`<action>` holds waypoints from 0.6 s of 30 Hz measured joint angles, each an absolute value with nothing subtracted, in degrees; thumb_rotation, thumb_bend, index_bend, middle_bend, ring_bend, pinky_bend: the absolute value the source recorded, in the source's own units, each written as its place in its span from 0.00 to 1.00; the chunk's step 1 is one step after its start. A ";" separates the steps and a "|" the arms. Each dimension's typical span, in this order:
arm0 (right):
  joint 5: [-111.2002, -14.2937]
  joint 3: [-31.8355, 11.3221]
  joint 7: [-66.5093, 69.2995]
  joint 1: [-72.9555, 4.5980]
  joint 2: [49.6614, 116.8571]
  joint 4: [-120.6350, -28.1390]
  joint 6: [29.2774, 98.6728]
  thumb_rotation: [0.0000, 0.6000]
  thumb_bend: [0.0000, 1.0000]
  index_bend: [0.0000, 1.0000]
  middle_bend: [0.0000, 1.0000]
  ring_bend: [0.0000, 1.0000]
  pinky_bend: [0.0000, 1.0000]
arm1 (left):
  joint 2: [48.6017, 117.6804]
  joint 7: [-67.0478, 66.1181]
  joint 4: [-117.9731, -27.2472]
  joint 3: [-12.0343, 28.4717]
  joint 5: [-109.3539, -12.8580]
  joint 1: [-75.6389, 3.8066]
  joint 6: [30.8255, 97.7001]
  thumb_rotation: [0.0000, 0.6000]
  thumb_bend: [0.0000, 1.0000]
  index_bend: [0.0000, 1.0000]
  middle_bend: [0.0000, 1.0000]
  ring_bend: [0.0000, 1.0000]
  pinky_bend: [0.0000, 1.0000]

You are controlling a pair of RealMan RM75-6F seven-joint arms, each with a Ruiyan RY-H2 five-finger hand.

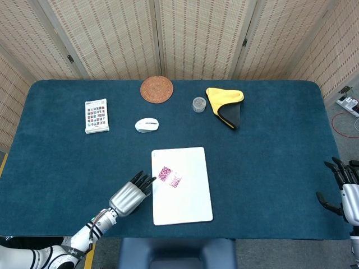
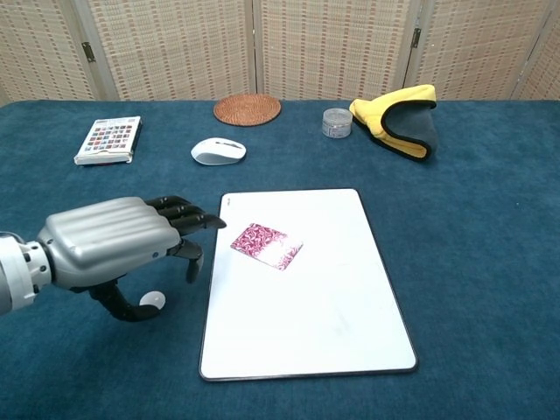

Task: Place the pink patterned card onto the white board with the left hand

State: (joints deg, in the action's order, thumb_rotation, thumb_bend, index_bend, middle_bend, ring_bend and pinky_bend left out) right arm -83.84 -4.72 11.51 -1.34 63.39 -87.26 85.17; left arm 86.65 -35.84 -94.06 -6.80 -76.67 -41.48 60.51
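Note:
The pink patterned card lies flat on the upper left part of the white board, with nothing touching it. My left hand hovers left of the board's edge, empty, fingers apart and pointing toward the card. My right hand shows at the far right edge of the head view, off the table's side, fingers spread and holding nothing.
At the back of the table lie a white mouse, a woven round coaster, a small clear jar, a yellow and grey cloth and a patterned box. A small white disc sits under my left hand.

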 measured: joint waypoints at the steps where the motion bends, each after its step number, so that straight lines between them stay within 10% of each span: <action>1: -83.85 -4.74 11.50 -1.36 63.39 -87.28 85.18 1.00 0.33 0.14 0.10 0.13 0.09 | 86.72 -35.78 -93.82 -6.73 -76.64 -41.38 60.38 1.00 0.32 0.43 0.07 0.00 0.00; 18: -83.76 -4.73 11.04 -1.55 63.37 -87.63 85.00 1.00 0.33 0.14 0.10 0.13 0.09 | 87.47 -35.48 -90.52 -5.73 -76.24 -39.32 57.99 1.00 0.34 0.45 0.08 0.00 0.00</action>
State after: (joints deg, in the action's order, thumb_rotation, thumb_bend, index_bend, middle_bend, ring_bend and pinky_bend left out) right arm -83.76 -4.73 11.04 -1.55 63.37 -87.63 85.00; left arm 87.47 -35.48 -90.52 -5.73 -76.24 -39.32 57.99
